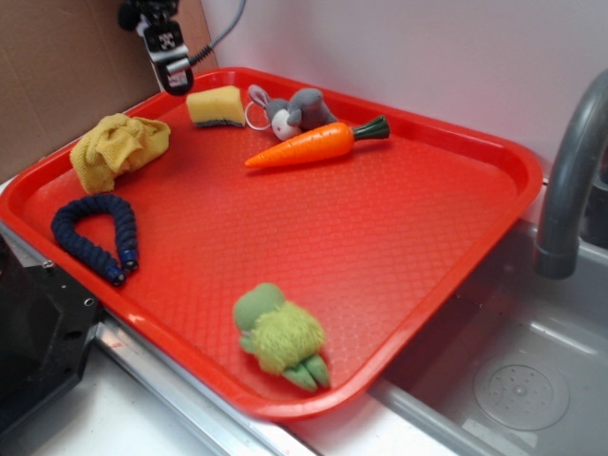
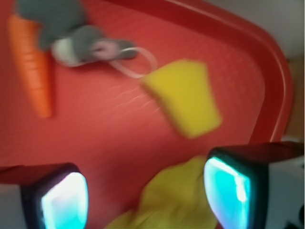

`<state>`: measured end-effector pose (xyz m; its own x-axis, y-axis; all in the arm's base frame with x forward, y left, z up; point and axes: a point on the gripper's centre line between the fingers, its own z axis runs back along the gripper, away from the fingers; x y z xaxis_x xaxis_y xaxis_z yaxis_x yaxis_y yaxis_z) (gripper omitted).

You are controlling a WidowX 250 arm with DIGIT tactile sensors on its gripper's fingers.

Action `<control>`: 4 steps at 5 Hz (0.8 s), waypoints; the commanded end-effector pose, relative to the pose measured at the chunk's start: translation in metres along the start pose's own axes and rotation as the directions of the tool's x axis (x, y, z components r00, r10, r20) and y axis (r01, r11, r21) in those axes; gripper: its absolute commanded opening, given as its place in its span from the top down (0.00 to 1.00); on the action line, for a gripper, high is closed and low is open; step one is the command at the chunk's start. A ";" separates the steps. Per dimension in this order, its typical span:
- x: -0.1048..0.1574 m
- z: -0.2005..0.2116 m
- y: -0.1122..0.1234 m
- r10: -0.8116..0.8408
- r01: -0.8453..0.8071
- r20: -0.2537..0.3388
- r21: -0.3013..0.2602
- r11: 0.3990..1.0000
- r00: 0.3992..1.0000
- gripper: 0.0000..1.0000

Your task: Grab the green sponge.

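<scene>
Yellow foam sponge with green scouring layer (image 1: 217, 105) lies at the red plastic tray's (image 1: 494, 157) far edge; your gripper (image 2: 145, 200) hovers beside it, jaws spread and empty, positioned for descent.

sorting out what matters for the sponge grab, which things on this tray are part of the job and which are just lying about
Part of the job:
- green sponge, at the tray's far edge
- gripper, open, holding nothing

Just lying about:
- grey bunny toy
- carrot
- yellow cloth
- blue beaded loop
- fuzzy green plush
- red tray
- faucet
</scene>
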<state>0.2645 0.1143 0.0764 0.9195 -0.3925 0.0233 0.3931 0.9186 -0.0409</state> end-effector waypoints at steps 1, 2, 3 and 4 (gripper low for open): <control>0.027 -0.036 0.029 -0.070 0.070 0.003 0.104 0.992 0.998 0.00; 0.026 -0.063 0.034 -0.063 0.064 -0.065 0.022 0.998 0.996 0.06; 0.023 -0.060 0.031 -0.035 0.036 -0.070 0.015 0.999 0.997 1.00; 0.016 -0.017 0.013 0.012 -0.010 -0.048 0.050 0.999 0.999 1.00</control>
<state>0.2751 0.1201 0.0366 0.9202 -0.3843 -0.0740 0.3819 0.9231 -0.0452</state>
